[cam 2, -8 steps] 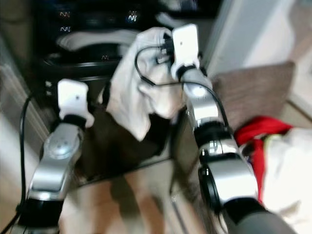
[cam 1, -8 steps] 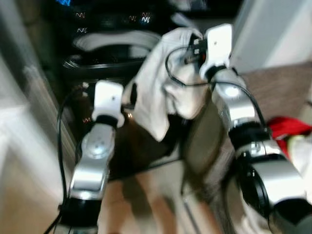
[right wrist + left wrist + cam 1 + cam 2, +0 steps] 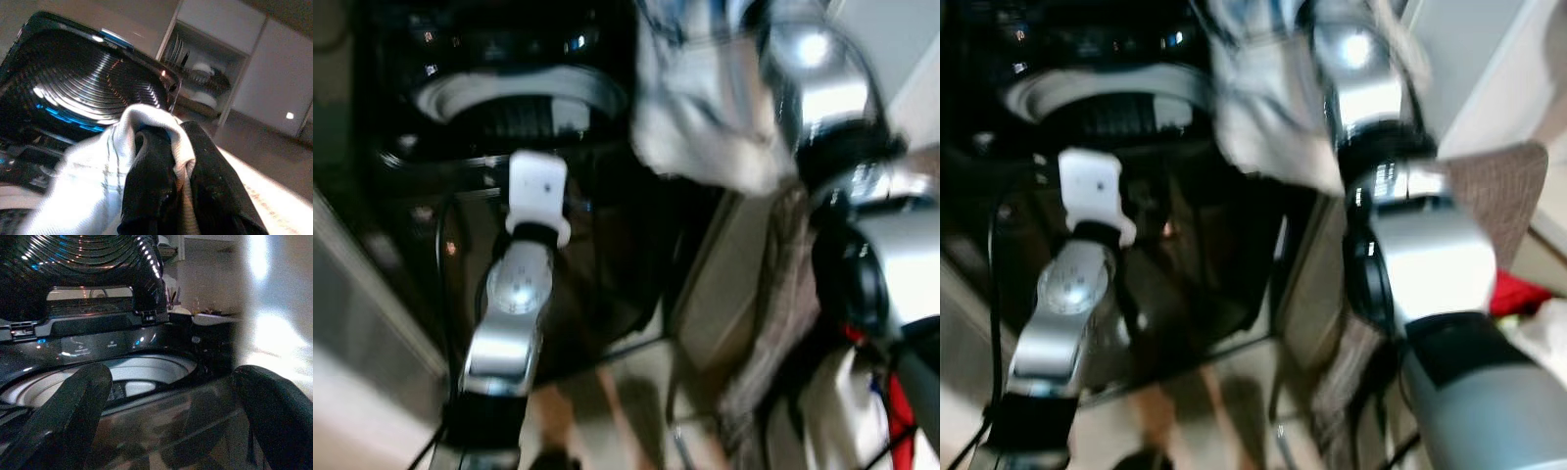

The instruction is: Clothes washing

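While its folds blur in the head views, the white cloth [image 3: 98, 181] shows a faint grid pattern and is pinched between the right gripper's [image 3: 181, 191] closed black fingers, raised above the black washing machine [image 3: 499, 108]. Its lower part hangs beside the right arm [image 3: 1371, 108], smeared. The left gripper [image 3: 171, 421] hovers spread wide, holding nothing, just before the machine's pale open drum rim [image 3: 146, 374]. Red fabric [image 3: 1518, 292] lies rightward.

Washer [image 3: 98, 333]: glossy black plastic. Garment [image 3: 93, 181]: soft white woven cloth. Arm [image 3: 509, 313]: shiny silver metal.
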